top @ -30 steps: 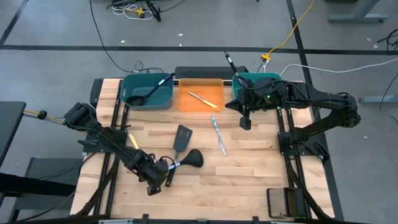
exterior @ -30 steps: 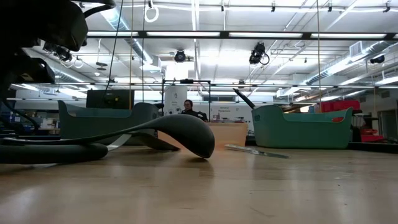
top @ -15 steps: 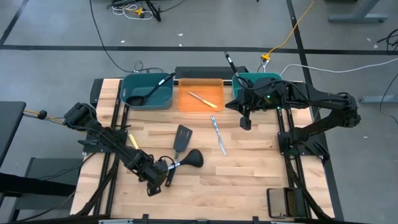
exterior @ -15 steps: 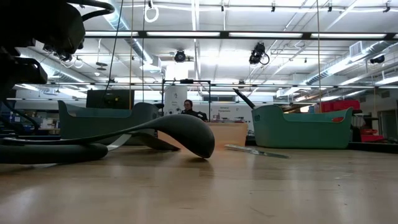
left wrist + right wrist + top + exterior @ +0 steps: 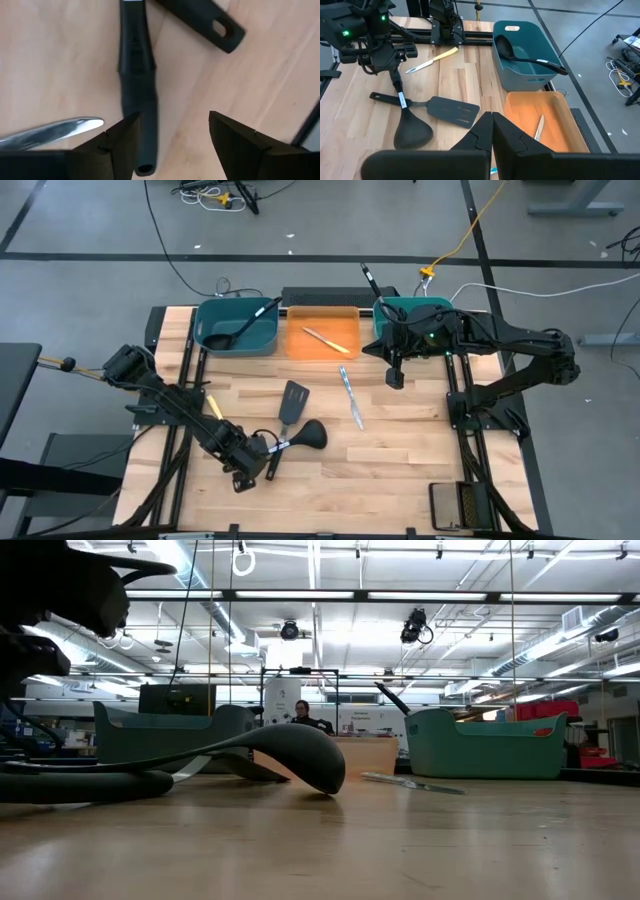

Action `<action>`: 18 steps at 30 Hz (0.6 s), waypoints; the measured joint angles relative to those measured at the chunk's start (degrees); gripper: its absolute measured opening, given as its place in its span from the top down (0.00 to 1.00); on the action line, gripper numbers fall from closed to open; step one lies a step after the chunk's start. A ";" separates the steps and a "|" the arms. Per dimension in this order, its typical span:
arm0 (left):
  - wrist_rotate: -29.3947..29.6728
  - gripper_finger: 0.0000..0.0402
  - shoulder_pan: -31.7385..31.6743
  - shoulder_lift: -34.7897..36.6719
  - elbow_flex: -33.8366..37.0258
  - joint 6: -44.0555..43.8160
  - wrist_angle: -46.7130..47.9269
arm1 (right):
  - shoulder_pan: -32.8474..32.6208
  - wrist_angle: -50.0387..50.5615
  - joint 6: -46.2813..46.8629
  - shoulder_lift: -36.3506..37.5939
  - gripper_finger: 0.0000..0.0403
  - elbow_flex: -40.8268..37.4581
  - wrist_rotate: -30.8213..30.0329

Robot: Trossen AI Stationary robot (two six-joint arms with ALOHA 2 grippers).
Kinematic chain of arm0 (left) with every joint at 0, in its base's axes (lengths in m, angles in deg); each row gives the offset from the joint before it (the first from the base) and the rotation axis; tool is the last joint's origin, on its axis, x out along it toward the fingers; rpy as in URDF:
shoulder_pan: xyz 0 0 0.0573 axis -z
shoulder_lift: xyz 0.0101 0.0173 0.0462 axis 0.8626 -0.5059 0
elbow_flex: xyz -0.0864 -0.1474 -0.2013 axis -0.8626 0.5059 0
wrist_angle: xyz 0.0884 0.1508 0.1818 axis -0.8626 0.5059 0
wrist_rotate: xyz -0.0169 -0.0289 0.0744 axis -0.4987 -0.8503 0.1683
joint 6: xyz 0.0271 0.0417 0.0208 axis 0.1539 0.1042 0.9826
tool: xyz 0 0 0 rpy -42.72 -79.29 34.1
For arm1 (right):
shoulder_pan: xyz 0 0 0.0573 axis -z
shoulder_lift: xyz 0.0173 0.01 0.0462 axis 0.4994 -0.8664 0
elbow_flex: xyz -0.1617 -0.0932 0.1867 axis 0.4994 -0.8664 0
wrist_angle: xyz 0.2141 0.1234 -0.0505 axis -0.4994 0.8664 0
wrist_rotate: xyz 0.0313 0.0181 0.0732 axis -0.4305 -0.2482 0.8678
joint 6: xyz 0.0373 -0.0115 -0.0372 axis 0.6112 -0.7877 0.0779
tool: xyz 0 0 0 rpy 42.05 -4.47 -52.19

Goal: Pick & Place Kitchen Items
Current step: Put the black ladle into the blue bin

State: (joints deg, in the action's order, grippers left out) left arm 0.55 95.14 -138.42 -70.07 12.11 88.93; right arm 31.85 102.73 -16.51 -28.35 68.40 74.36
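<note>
Left gripper [image 5: 172, 145] spread above ladle handle [image 5: 137, 100] lying flat on table [image 5: 400, 460], right gripper [image 5: 395, 378] shut near bins; risk of off-centre closing, jaw nudging handle aside or catching neighbouring spatula handle [image 5: 210, 22].

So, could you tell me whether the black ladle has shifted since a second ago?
No. The black ladle lies where it did, beside the spatula, below the orange bin.

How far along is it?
Done: one ladle in the left teal bin, one knife in the orange bin. In hand: nothing; left gripper, jaws open, at the table ladle handle; right gripper waits shut. Left: that ladle, spatula, silver knife, yellow-handled knife.
</note>
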 joint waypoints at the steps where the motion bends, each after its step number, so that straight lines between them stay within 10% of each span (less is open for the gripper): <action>1: 0.14 0.41 -0.11 0.00 0.00 0.40 0.28 | -0.01 0.00 0.00 0.00 0.98 0.00 -0.02; 18: 5.05 0.41 -0.76 0.02 0.61 -0.73 2.19 | 0.00 0.00 0.00 0.00 0.98 0.00 -0.02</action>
State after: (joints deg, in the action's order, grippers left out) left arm 5.60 94.37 -138.40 -69.46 11.38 91.12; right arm 31.85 102.73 -16.51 -28.35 68.40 74.34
